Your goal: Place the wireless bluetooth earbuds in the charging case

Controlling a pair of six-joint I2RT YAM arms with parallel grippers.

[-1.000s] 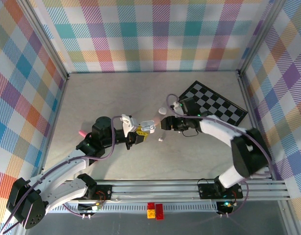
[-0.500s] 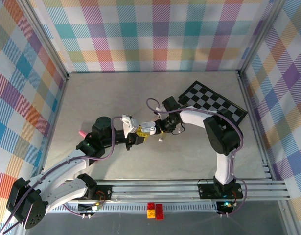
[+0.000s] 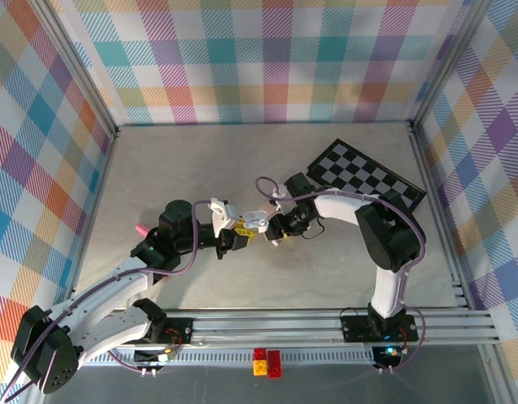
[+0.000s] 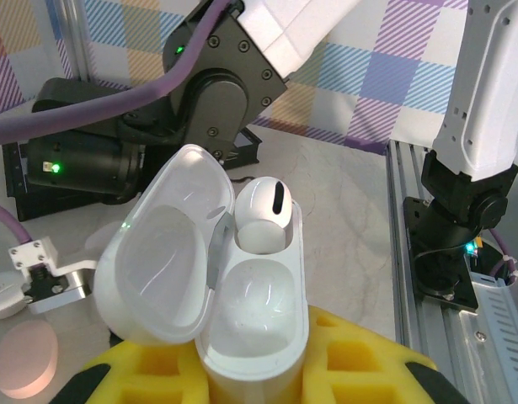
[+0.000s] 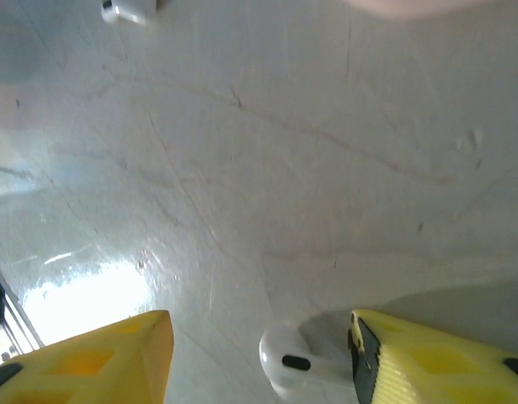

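My left gripper [image 3: 242,231] is shut on the white charging case [image 4: 257,337], gripped low between its yellow fingers [image 4: 376,362]. The case [image 3: 255,220] stands open with its lid [image 4: 166,244] swung to the back. One white earbud [image 4: 263,215] sits in the far slot, and the near slot [image 4: 257,303] is empty. My right gripper [image 5: 259,324] is open just above the table and a little right of the case [image 3: 275,233]. A second white earbud [image 5: 292,362] lies on the table between the yellow fingers [image 5: 435,358], close to the right one.
Another small white piece [image 5: 128,8] lies farther off on the table. A pink disc [image 4: 27,366] rests behind and right of the case. The checkerboard mat [image 3: 368,177] is at the back right. A small pink item [image 3: 141,228] lies at the left, and red and yellow bricks [image 3: 267,362] sit on the front rail.
The right arm folded in, bringing its gripper left and down over the loose earbud beside the case. The left arm and the case stayed put.
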